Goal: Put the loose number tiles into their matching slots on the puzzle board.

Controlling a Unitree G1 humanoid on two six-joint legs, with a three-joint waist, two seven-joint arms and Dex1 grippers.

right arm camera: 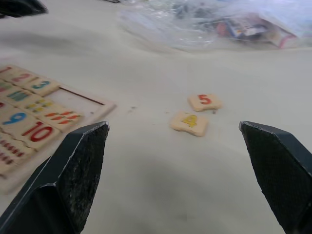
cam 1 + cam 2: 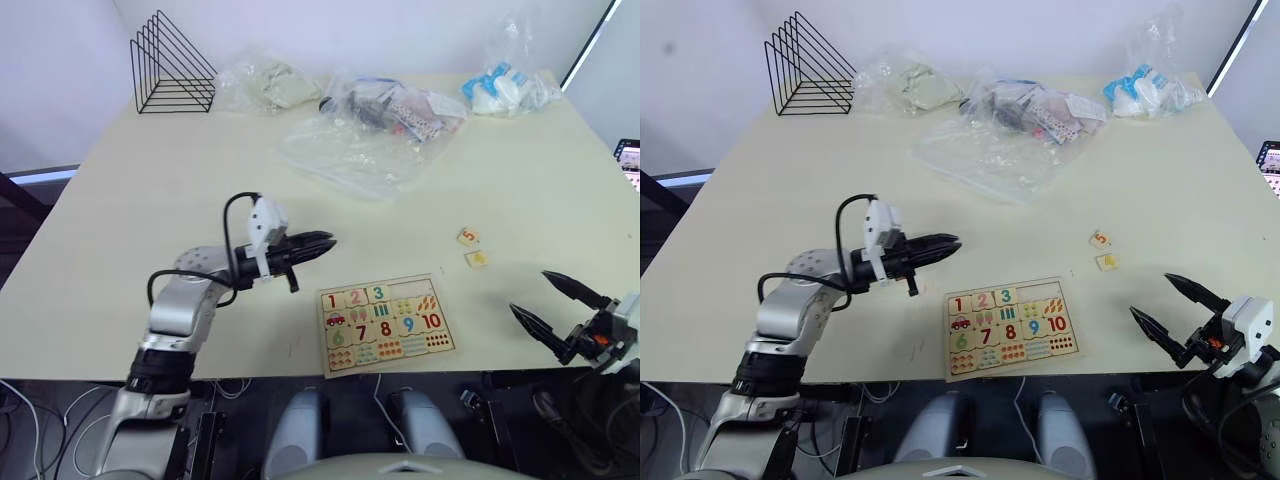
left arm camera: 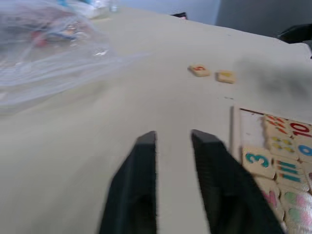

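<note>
Right gripper (image 2: 560, 312) is spread wide and empty, off the right end of the board (image 2: 386, 322), with tiles 5 (image 1: 204, 101) and 4 (image 1: 189, 122) lying loose on the table (image 2: 150, 170) just beyond it. Left gripper (image 2: 318, 244) is narrowed, almost closed, holding nothing, above the board's top-left corner. 1, 2, 3 look seated, so 3 of 5 done; the last 2 slots (image 2: 415, 291) are bare.
</note>
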